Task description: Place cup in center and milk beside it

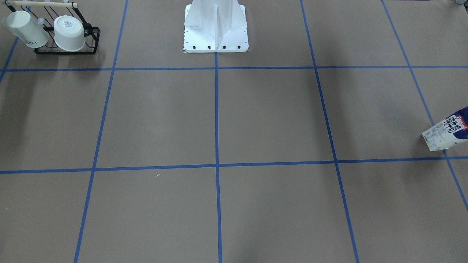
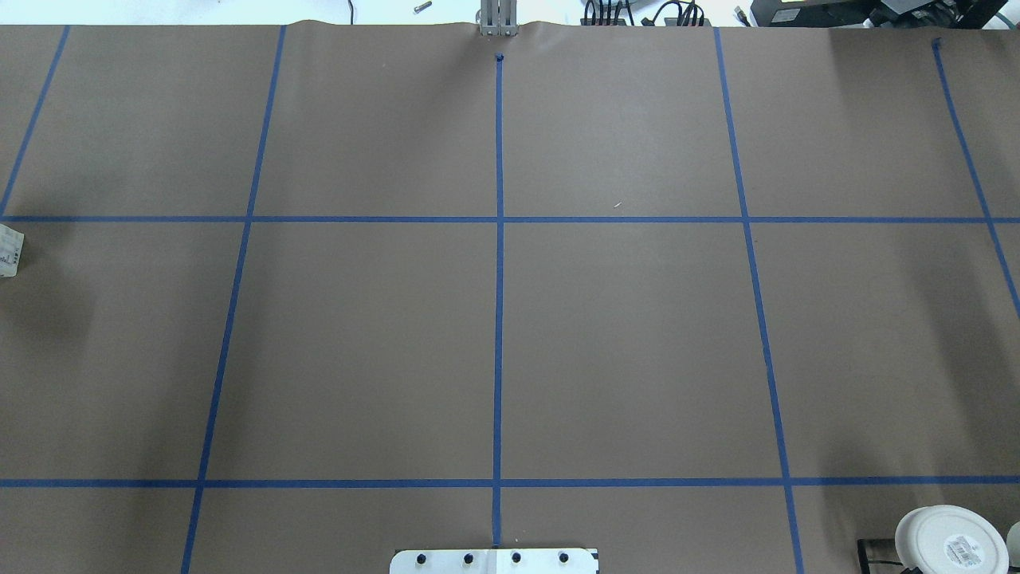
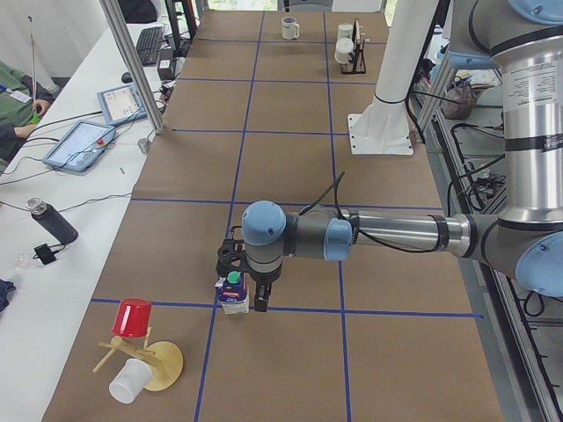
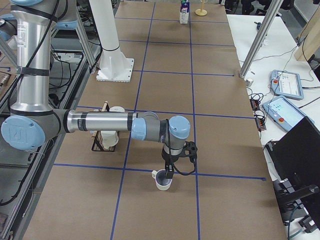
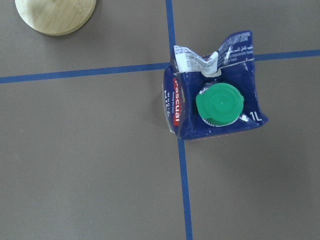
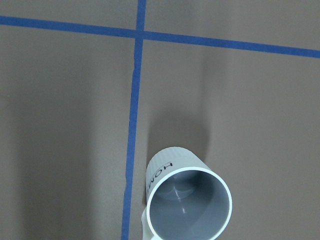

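Note:
The milk, a blue and white carton with a green cap, stands upright on a tape crossing. It also shows at the table's end in the front view and the right side view. My left gripper hangs right over it, fingers at its sides; it is open. The cup, a white "HOME" mug with a grey inside, stands upright at the other end. My right gripper is just above its rim; it is open.
A black wire rack near the robot's right holds another lettered white mug and a wider plain white cup. A wooden stand with a red cup and a white one sits beyond the milk. The robot's white base stands mid-table.

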Robot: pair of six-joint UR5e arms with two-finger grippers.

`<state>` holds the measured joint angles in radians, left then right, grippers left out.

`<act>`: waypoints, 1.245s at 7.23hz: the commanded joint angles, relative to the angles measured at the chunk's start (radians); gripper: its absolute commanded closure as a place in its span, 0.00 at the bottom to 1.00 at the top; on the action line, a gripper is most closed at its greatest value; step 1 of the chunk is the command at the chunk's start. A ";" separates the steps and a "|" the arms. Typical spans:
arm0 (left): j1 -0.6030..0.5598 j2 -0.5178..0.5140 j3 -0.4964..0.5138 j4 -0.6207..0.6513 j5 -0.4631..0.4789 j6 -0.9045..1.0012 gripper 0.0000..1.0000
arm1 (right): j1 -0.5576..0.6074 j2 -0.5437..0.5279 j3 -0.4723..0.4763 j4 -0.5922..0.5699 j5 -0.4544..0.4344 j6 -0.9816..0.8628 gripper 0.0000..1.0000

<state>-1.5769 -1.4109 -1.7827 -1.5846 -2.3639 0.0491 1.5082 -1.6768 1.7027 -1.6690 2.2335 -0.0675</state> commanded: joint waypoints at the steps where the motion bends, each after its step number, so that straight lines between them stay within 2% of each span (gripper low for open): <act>1: 0.000 0.001 -0.010 0.000 0.000 0.000 0.02 | 0.000 0.002 0.000 0.000 0.000 0.000 0.00; 3: -0.002 0.004 -0.046 0.000 0.002 0.000 0.02 | 0.000 0.008 0.011 0.000 0.003 -0.002 0.00; 4: -0.002 0.001 -0.069 0.000 0.009 0.000 0.02 | 0.000 0.006 0.072 0.000 0.005 -0.003 0.00; 6: -0.005 -0.043 -0.084 0.000 0.008 -0.003 0.02 | -0.017 0.031 0.089 0.023 0.000 0.000 0.00; 8: -0.005 -0.066 -0.094 -0.050 -0.001 -0.008 0.02 | -0.017 0.048 0.062 0.172 -0.008 0.002 0.00; 9: -0.005 -0.113 -0.046 -0.146 0.005 -0.011 0.02 | -0.017 0.040 0.031 0.217 0.004 0.003 0.00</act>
<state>-1.5813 -1.4799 -1.8654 -1.6427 -2.3613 0.0410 1.4916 -1.6355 1.7655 -1.5273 2.2313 -0.0663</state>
